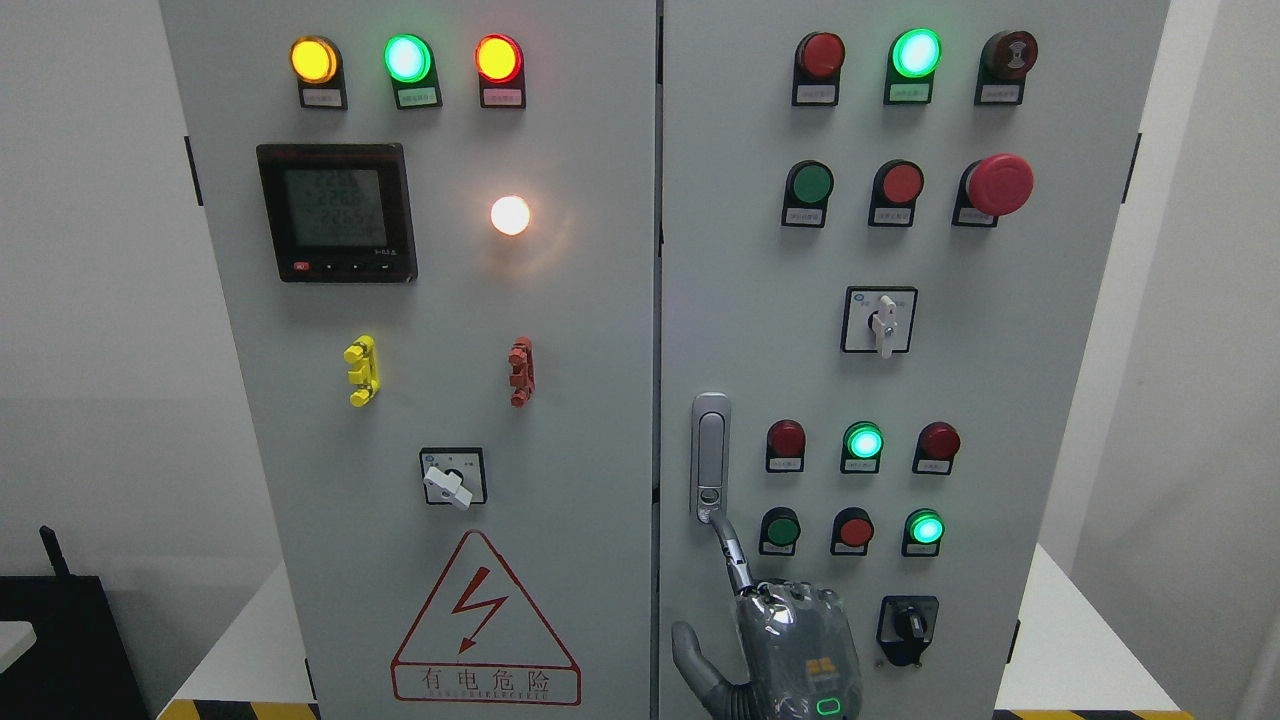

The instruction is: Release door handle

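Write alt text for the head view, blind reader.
A robot hand rises from the bottom edge, one extended finger touching the lower end of the door handle on a grey electrical cabinet covered in indicator lights and switches.

The cabinet doors (560,330) looked like painted sheet metal, light grey and matt, quite smooth. The door handle (711,455) was silver metal with a soft satin shine. The hand (795,650) had a grey shell — it seemed hard plastic, a little glossy — and its one raised finger (733,550) looked like bare metal with dark joints. The pilot lamps (408,58) had glossy, coloured plastic lenses in black plastic rings. The emergency button (998,184) was smooth red plastic. The meter (336,211) had a black plastic frame and a shiny screen. The warning sticker (485,625) looked like smooth printed film.
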`<control>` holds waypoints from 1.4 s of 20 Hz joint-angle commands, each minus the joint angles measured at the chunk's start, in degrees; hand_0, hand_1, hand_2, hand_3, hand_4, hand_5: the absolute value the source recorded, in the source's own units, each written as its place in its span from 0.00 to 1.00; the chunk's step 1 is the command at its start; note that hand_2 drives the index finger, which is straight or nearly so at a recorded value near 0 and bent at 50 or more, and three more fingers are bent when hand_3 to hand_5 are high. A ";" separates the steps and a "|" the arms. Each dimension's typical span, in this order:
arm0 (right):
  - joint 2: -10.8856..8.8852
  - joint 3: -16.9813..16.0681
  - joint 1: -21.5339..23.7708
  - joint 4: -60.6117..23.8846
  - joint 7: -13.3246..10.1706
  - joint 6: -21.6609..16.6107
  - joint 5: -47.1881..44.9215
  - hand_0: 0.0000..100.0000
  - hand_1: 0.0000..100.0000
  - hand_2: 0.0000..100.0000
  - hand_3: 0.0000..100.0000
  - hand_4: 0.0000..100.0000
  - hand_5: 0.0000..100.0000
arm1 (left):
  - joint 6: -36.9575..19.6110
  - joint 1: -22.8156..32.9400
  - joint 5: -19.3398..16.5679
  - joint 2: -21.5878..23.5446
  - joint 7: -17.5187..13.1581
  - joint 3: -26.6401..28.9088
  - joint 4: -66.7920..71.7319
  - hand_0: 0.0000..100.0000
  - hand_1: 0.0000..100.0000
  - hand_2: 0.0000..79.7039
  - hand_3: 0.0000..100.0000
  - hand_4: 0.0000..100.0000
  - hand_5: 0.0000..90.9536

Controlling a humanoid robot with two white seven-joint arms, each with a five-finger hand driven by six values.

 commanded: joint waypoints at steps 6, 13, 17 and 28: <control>-0.18 0.17 -0.01 -0.16 0.27 -0.03 0.07 0.37 0.42 0.12 1.00 1.00 1.00 | -0.03 0.00 -1.58 0.00 0.04 0.00 -0.53 0.12 0.39 0.00 0.00 0.00 0.00; -0.53 0.17 0.26 -0.08 0.27 -0.03 0.07 0.37 0.42 0.12 1.00 1.00 1.00 | -0.03 0.00 -1.58 0.00 0.04 0.00 -0.53 0.12 0.39 0.00 0.00 0.00 0.00; -0.53 0.17 0.26 -0.08 0.27 -0.03 0.07 0.37 0.42 0.12 1.00 1.00 1.00 | -0.03 0.00 -1.58 0.00 0.04 0.00 -0.53 0.12 0.39 0.00 0.00 0.00 0.00; -0.53 -0.01 -0.09 -0.60 -0.52 -0.21 -0.02 0.36 0.42 0.12 1.00 1.00 1.00 | -0.03 0.00 -1.58 0.00 0.04 0.00 -0.53 0.12 0.39 0.00 0.00 0.00 0.00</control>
